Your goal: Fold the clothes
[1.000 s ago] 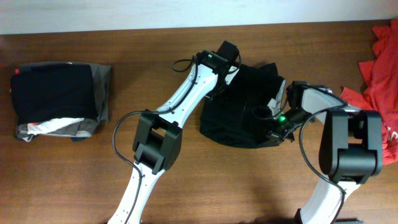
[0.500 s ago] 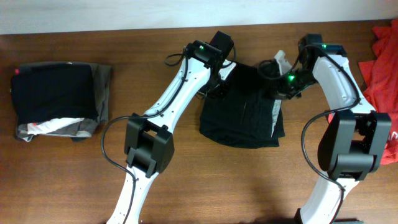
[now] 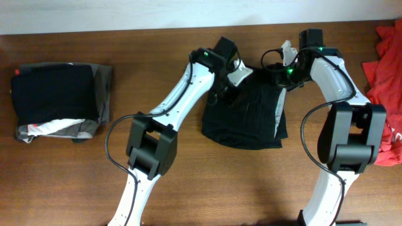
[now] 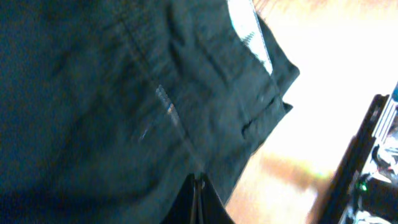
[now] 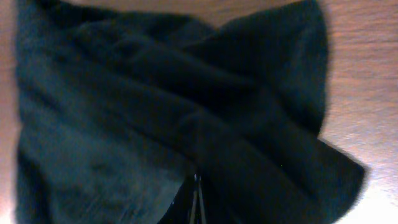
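A black garment (image 3: pixel 244 119) lies roughly flat in the middle of the table, with a pale strip along its right edge. My left gripper (image 3: pixel 230 78) is above its middle. In the left wrist view the jaws (image 4: pixel 199 180) are shut above the black fabric (image 4: pixel 124 93). My right gripper (image 3: pixel 281 63) is at the far right corner. Its jaws (image 5: pixel 198 177) are shut where the folds of the cloth (image 5: pixel 155 93) run together.
A folded pile of black, grey and white clothes (image 3: pixel 59 100) sits at the left. Red-orange clothes (image 3: pixel 383 75) lie heaped at the right edge. The table's far edge (image 3: pixel 125 32) runs behind the grippers.
The right arm swung from the garment's right side up to its far edge. The left arm shifted slightly to the right. The garment kept nearly the same shape and place.
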